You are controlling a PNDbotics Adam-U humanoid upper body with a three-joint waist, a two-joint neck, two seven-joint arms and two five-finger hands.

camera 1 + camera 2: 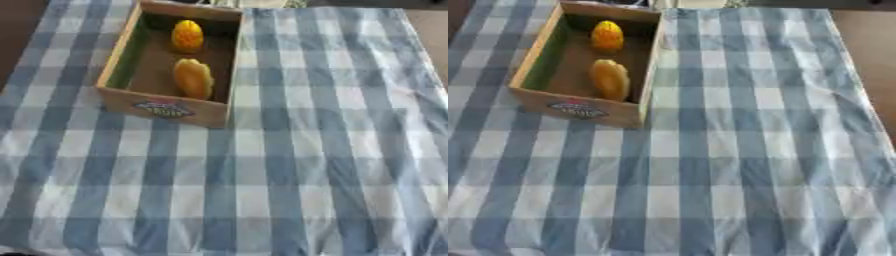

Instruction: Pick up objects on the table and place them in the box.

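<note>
Left eye view: box (pixel 118 65) far left on table (pixel 332 165), w/ 2 yellow items (pixel 192 77), long axes near-far. Hands, fingers unseen: can't tell.

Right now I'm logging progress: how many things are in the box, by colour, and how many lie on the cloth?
Yellow-orange things in the box: 2, far and near
Loose things on the checked cloth: 0
Total: 2

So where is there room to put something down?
Inside the box, there is room: two yellow objects, one far and one near, leave the left part of its floor open. The checked cloth right of the box and in front of it is bare.
</note>
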